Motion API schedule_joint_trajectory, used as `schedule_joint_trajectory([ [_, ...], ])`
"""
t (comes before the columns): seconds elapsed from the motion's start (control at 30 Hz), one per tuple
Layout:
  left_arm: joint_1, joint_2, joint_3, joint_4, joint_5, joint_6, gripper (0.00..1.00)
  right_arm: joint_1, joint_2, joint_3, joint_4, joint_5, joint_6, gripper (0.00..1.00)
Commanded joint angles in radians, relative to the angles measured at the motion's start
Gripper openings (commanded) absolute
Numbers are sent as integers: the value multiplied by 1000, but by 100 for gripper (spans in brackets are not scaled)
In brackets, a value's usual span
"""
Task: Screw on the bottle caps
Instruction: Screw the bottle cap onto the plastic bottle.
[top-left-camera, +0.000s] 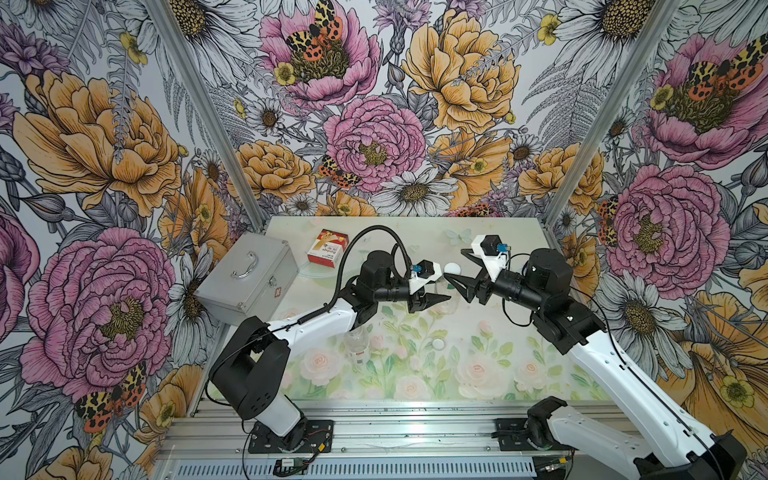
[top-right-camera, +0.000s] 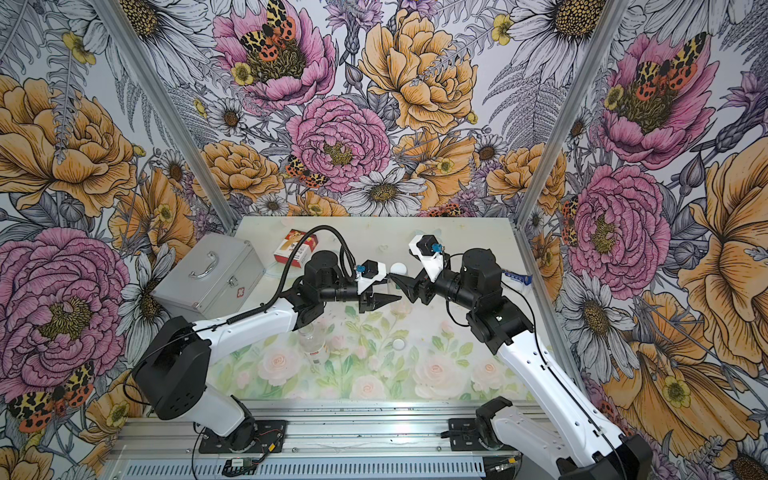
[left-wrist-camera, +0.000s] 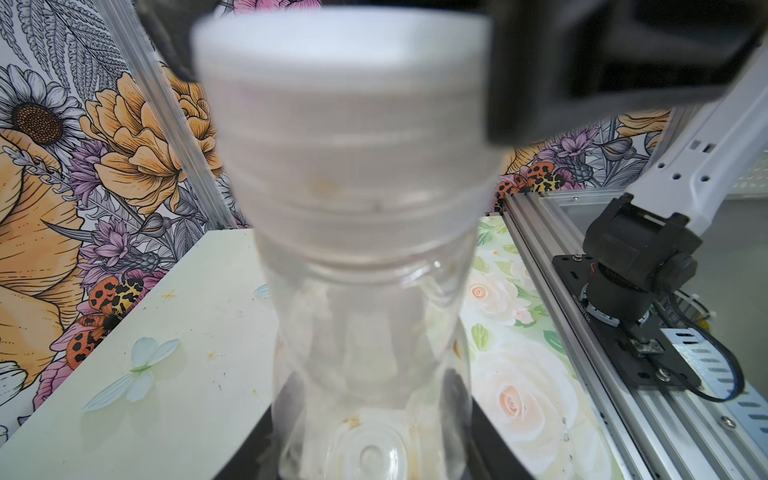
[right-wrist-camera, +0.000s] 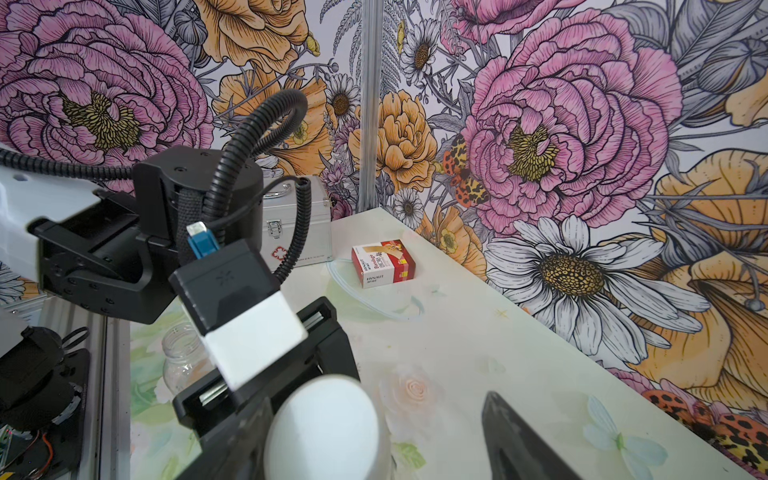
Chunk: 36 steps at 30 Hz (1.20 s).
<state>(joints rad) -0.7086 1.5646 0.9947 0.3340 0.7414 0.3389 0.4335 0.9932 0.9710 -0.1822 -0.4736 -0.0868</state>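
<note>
The left pincer (top-left-camera: 437, 300) is clamped low on the body of a clear bottle (left-wrist-camera: 365, 332) and holds it upright, most likely so the neck cannot spin when the top is twisted. The base is lifted clear of the tabletop (top-left-camera: 478, 374). A white cap (left-wrist-camera: 340, 83) sits on that neck; the blur hides how far it is threaded. The right pincer (top-left-camera: 455, 267) faces it from the opposite side with jaws apart, one finger (right-wrist-camera: 519, 440) just beside the cap and not touching it. That reads as the approach to a turning grip, or the gap between two turns. Under the left arm the other bottle (top-left-camera: 357, 347) stands open-mouthed, and the spare cap (top-left-camera: 438, 343) lies flat nearby, apart from it, so at best half the job is done. A metal case (top-left-camera: 245, 278) and a red box (top-left-camera: 328, 247) sit at the far left, clear of the work.
</note>
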Motion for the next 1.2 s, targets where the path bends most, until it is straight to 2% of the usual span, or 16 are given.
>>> schedule_joint_trajectory([
  [0.0, -10, -23, 12, 24, 14, -4, 40, 38, 38, -4, 34, 112, -11, 79],
  [0.17, -21, -15, 21, 23, 5, -9, 39, 110, 93, 8, 71, 292, 24, 79],
  [0.23, -21, -9, 22, 24, 0, -11, 39, 121, 104, 11, 81, 297, 42, 80],
  [0.43, -5, -4, 19, 28, -13, -30, 39, 111, 10, -29, 38, 159, 15, 83],
  [0.57, 11, -14, 10, 28, 7, -27, 39, 49, -57, -35, -99, -12, -56, 83],
  [0.73, 21, -17, -3, 29, 8, -13, 39, -42, -104, -41, -124, -191, -62, 82],
  [1.17, 9, -25, -13, 29, 25, 0, 39, -82, -34, 49, -119, -182, -64, 80],
])
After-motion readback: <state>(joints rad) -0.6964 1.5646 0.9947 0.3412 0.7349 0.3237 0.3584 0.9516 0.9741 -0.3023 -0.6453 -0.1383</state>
